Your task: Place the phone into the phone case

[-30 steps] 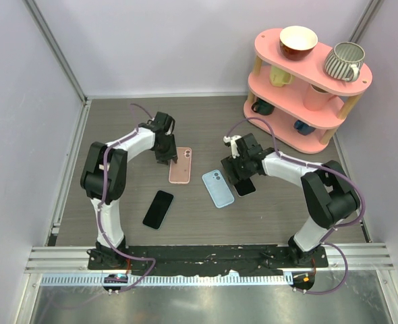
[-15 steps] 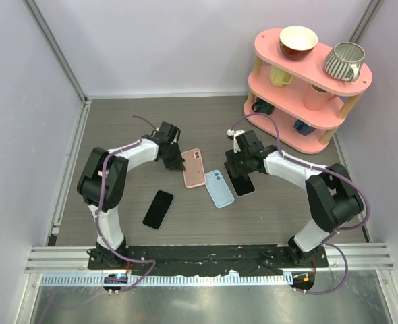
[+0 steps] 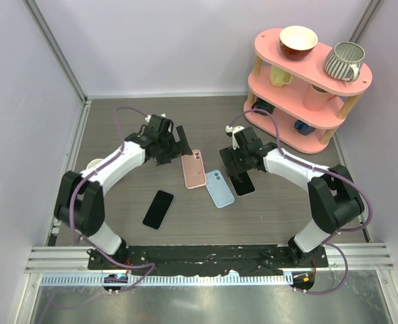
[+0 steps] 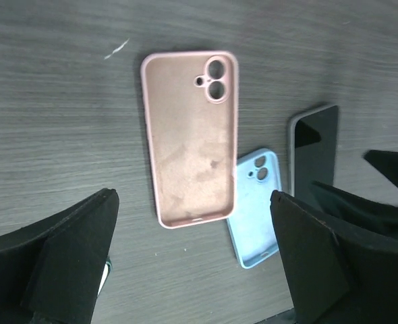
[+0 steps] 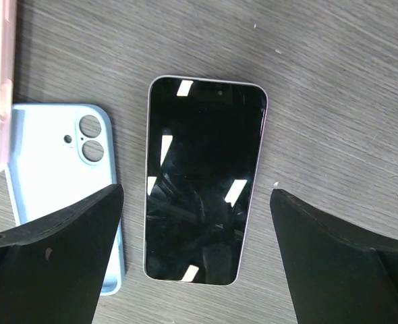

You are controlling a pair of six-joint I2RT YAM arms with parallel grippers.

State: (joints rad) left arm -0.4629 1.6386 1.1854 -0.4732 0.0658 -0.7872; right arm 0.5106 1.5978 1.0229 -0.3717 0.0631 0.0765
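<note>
Across the dark wood-grain tabletop (image 3: pixel 206 115) the left arm (image 3: pixel 115 165) has nudged the soft pink rectangular phone case (image 4: pixel 189 142) rightward since a second ago; the left fingers (image 4: pixel 71 256) hang spread and empty over it. The right fingers (image 5: pixel 57 256), also spread, straddle the black-screened, lilac-edged phone (image 5: pixel 202 182), lying flat beyond the pale blue silicone case (image 5: pixel 57 175) that touches the pink case's right edge. Closing on that thin edge may skid the phone into the blue case, jostling both.
</note>
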